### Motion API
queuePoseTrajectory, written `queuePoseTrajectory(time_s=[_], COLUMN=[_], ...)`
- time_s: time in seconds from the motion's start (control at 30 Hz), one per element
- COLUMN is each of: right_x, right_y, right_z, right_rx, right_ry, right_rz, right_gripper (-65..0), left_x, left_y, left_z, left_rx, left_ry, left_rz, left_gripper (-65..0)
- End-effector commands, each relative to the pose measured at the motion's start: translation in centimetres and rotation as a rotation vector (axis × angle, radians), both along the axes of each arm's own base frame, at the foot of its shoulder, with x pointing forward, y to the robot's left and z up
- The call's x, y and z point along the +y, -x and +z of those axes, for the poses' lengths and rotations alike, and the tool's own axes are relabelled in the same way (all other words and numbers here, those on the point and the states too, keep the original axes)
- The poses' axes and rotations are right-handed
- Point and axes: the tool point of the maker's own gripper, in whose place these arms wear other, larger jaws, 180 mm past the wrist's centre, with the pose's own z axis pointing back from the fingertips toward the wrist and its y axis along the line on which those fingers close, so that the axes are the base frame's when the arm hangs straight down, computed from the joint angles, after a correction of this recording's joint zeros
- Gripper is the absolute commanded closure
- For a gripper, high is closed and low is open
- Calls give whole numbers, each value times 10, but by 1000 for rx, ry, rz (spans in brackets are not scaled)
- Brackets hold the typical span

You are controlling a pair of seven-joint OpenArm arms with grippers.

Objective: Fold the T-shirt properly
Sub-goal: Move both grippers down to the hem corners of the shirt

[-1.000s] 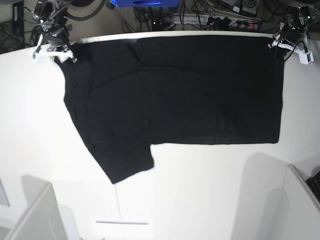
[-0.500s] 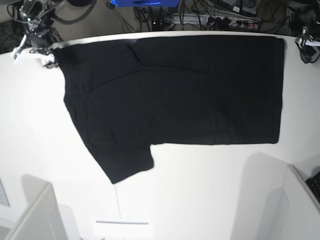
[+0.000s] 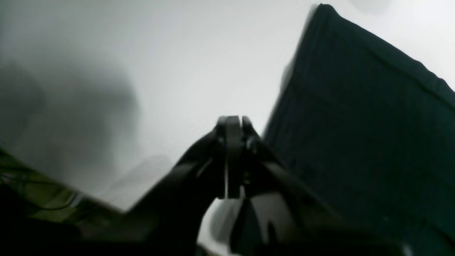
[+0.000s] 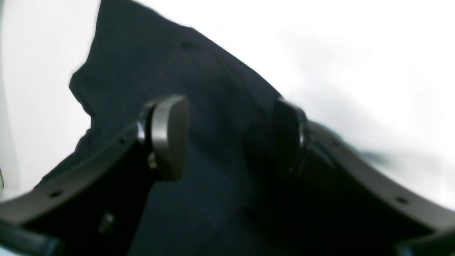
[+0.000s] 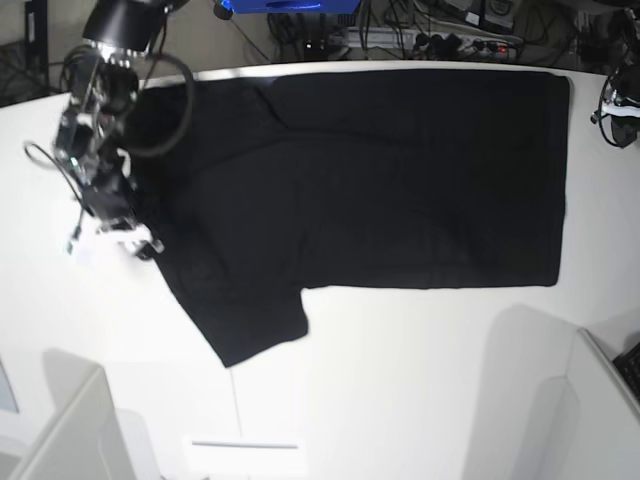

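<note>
The black T-shirt (image 5: 360, 190) lies flat on the white table (image 5: 420, 380), plain side up, one sleeve (image 5: 255, 330) pointing to the front. My right gripper (image 5: 112, 240) hovers at the shirt's left edge. In the right wrist view it (image 4: 227, 138) is open, its fingers (image 4: 167, 135) spread over the dark cloth (image 4: 213, 89) with nothing between them. My left gripper (image 5: 618, 105) sits off the shirt's far right corner. In the left wrist view it (image 3: 233, 122) is shut on nothing, and the shirt (image 3: 362, 117) lies to its right.
Cables and a power strip (image 5: 440, 40) run behind the table's far edge. Pale panels stand at the front left (image 5: 70, 430) and front right (image 5: 600, 410) corners. A blue object (image 5: 285, 5) sits beyond the far edge.
Both grippers moved away from the shirt's far corners. The right arm swung forward along the shirt's left edge. The left gripper drew off to the right and shut.
</note>
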Motion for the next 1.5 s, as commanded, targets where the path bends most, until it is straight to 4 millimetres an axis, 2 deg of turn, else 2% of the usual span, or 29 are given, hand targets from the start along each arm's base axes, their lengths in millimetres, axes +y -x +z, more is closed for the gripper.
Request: queuePoseTrajectory(time_s=[0.0,0.07,0.2,0.27,0.3,0.4,0.5,0.6,0.7,0.83,0.93,1.03,1.17,1.27,1.37,1.47], right_x=[3,6,19,19,11,4,-5,6,19,24,30,27,31,42,44,44], right_y=[-20,-47,-92,-111,-121,-142,-150,-160,-163,-162,-149,-135,-128,-123,-122,-121], right_z=[14,19,9,8,8,-3,-21,-20,-18,-20,-40,-61,-68,-71,-72,-74], right_rx=[-54,-61,1,7,5,51,129,93,66,68,132,199,215,241,249,252], right_ry=[0,9,30,48,72,130,173,190,183,188,222,237,236,218,215,213], right_rz=[15,50,138,146,137,145,158,251,322,342,390,405,423,444,450,450], right_gripper=[-350,-351,-353,-353,-354,-402,-431,-432,-429,-429,-428,-426,-425,-422,-366,-242], left_x=[4,2,3,4,5,2,2,2,2,3,4,1,-2,-2,-2,-1], left_y=[-6,-10,-14,-15,-15,-17,-17,-17,-16,-16,-14,-11,-8,-8,-8,-9], left_z=[13,14,17,18,18,18,19,18,17,18,18,12,7,7,7,7], left_rx=[-36,-46,-58,-66,-67,-68,-69,-68,-64,-65,-62,-10,24,24,23,23], left_ry=[-28,-24,-29,-29,-29,-28,-28,-26,-27,-29,-31,-6,11,11,11,10], left_rz=[-10,-15,-16,-10,-8,-16,-16,-13,-13,-13,-10,-22,-29,-29,-29,-30], left_gripper=[0,0,0,0,0,0,0,0,0,0,0,0,0,0,0,0])
